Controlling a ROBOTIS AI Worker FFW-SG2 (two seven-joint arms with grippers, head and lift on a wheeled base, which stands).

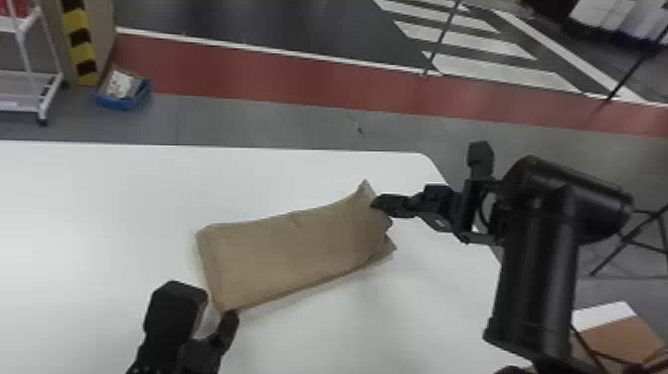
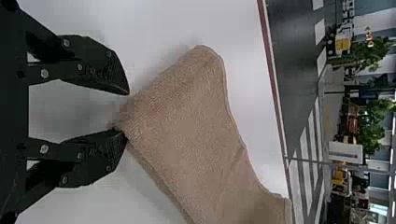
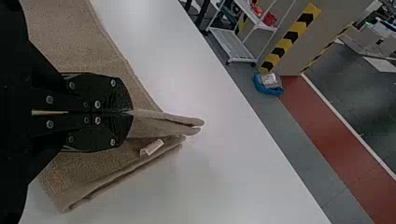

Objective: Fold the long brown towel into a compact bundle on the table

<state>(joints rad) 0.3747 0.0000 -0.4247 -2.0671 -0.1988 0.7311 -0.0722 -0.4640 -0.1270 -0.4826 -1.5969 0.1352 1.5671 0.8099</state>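
- Towel [image 1: 298, 253] in the centre of the head view, its right end lifted off the table [image 1: 99, 209], a broad strip with layered edges at its right end; some folding looks done.
- Right gripper [image 1: 376, 203], right of centre, pinches that end, apparently by its upper layers, though the lower ones are hard to make out.
- Left gripper [image 2: 125, 114], head view's lower left, has its fingers spread at the near left corner.
- Left to do, I'd judge: shortening the strip into a bundle.

- Towel [image 1: 298, 258]: pinched part hidden inside the right gripper [image 1: 381, 205].
- Label [image 3: 152, 147]: print too small to read.
- Blue bin [image 1: 121, 103]: contents blurred.
- Table [image 1: 74, 209]: cut off, head view's left edge.
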